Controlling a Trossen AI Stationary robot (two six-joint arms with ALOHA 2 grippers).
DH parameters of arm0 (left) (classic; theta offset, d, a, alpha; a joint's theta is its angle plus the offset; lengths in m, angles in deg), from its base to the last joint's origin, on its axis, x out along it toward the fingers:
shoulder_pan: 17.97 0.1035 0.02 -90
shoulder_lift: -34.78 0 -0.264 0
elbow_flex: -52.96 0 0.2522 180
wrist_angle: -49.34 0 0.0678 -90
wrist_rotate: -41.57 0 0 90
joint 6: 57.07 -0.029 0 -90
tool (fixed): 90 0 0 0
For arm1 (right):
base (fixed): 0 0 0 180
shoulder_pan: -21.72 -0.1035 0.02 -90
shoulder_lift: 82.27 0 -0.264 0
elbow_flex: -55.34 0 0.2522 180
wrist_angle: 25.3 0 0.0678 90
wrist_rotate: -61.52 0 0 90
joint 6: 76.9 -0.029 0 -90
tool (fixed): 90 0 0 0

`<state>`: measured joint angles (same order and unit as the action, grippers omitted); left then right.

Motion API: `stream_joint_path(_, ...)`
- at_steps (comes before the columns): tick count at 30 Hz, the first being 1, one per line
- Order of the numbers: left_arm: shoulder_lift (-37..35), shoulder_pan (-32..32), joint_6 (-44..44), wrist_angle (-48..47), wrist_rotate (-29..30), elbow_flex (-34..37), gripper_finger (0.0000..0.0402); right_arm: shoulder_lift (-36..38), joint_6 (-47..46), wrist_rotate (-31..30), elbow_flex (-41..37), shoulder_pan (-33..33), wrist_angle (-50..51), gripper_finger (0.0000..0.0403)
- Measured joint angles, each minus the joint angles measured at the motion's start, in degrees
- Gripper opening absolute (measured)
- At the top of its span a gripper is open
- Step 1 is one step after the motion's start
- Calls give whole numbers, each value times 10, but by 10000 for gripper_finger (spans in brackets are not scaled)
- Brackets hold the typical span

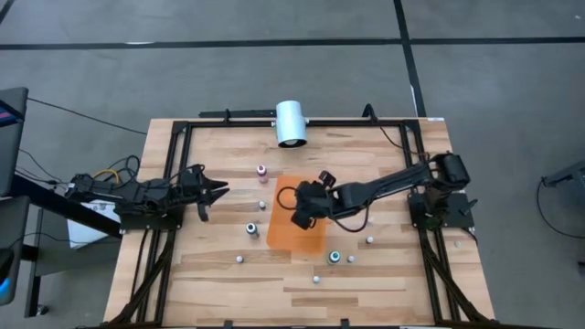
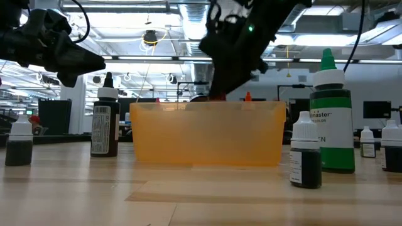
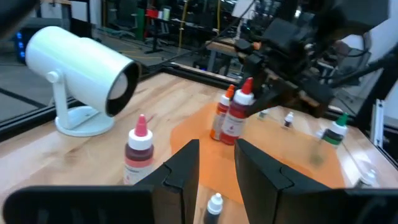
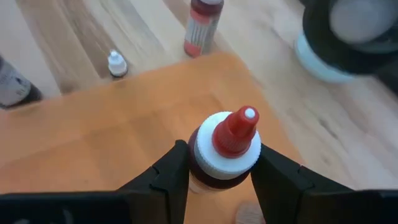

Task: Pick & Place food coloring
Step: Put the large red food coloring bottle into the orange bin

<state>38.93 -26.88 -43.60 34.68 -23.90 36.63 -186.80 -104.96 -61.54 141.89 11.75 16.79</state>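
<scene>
Small food coloring bottles stand upright about the wooden table: a pink-topped one (image 1: 262, 170) (image 3: 138, 146), teal-topped ones (image 1: 251, 228) (image 1: 335, 258), and whitish ones (image 1: 316, 279). An orange translucent bin (image 1: 294, 236) (image 2: 207, 135) sits at the table's middle with an orange-tipped bottle (image 3: 219, 118) in it. My right gripper (image 1: 302, 215) (image 4: 217, 152) is over the bin, shut on a red-tipped bottle (image 4: 230, 134) (image 3: 239, 115). My left gripper (image 1: 222, 190) (image 3: 217, 145) hovers open to the left of the bin, touching nothing. My right gripper pinches the red-tipped bottle between its two fingers (image 4: 171, 171), at the shoulder just under the white collar (image 4: 202, 155). The fingers come from above, slanting down. The bottle is upright beside the orange-tipped one; whether its base touches the bin floor cannot be told.
A big white cylinder on a stand (image 1: 292, 123) (image 3: 81, 62) lies at the far edge. In the low view a tall green bottle (image 2: 331, 119), a black bottle (image 2: 105, 119) and small dark ones (image 2: 306, 157) (image 2: 19, 141) flank the bin. Black frame rails run along the table's sides.
</scene>
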Motion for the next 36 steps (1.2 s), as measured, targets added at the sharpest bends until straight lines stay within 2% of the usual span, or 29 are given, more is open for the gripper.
stream_joint_path(11,0,0,-1,-1,-3,0,93,-4,0,-31,0,19,45,151)
stream_joint_path(23,0,0,-1,-1,-3,0,93,-9,31,-13,0,41,57,163)
stream_joint_path(36,0,0,-1,-1,-2,0,93,-9,31,6,0,41,55,156)
